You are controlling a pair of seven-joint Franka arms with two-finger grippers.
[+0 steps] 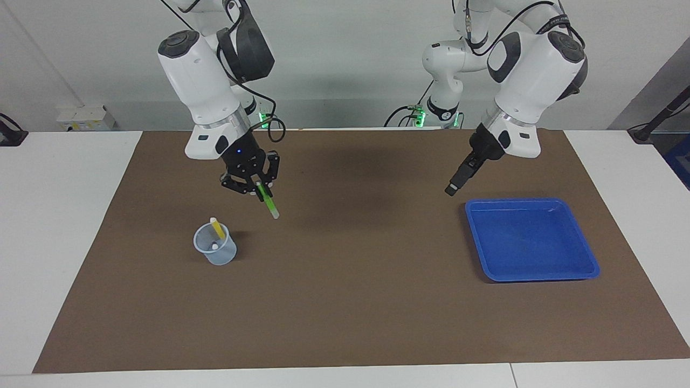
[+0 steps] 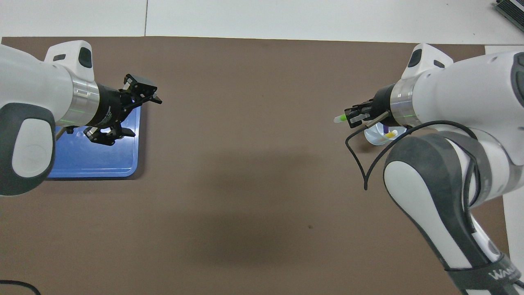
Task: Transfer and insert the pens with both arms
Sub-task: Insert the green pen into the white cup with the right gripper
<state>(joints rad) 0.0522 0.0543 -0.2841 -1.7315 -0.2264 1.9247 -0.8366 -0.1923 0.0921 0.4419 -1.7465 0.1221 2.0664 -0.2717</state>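
On my brown table mat [image 1: 345, 302] sit a shallow blue plastic tray [image 1: 587, 269] and a small clear plastic cup [image 1: 218, 253], well apart.

In the upper left of the frame the right end effector [image 1: 259, 189] hangs above the brown mat [image 1: 345, 302], clamped on the green pen [image 1: 267, 200], which slants down toward the frame's lower right with its pale tip lowest. Below and left of it, a clear cup [image 1: 215, 250] stands on the mat holding the yellow pen [image 1: 216, 228], which leans against the cup's rim. At upper right the left end effector [image 1: 452, 189] is raised just above the upper left corner of the blue tray [image 1: 590, 268], holding nothing. The tray lies flat on the mat at the frame's right. The white worktop [image 1: 64, 215] borders the mat.
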